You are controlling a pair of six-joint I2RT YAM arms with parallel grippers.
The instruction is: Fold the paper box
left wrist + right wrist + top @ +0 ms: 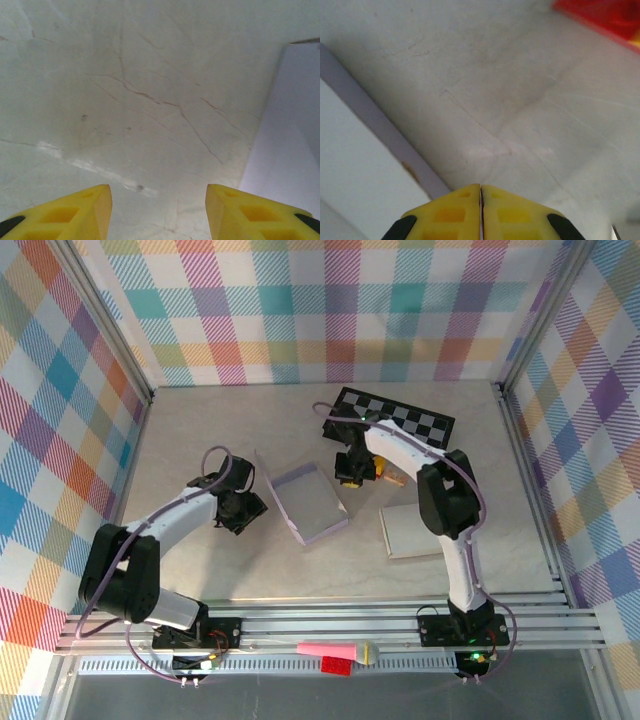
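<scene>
Paper box (305,502): mid-table (200,440), between my two arms, well clear of the walls.

- Lie: a pale lavender tray, half formed. The left wall looks raised, the floor flat. The long axis runs on a diagonal, from far-left to near-right. Its near corner points toward the near table edge, between my two bases.
- Handling, my guess: light, thin card, stiff only along its creases. It likely slides on this smooth top if pushed from one side, and a hard pinch would dent it. Best hold is a wall's upper edge, near a crease, with the other arm bracing the opposite side.
- A flat white sheet (415,530) lies apart, to the right of the box.
- Left gripper (240,510): just beside the box's left wall, fingers spread, only bare table between them. The wall's edge shows at the right of my wrist view.
- Right gripper (350,475): at the box's far right edge, fingers (455,212) pressed together, nothing pinched. The box sits to their left.
</scene>
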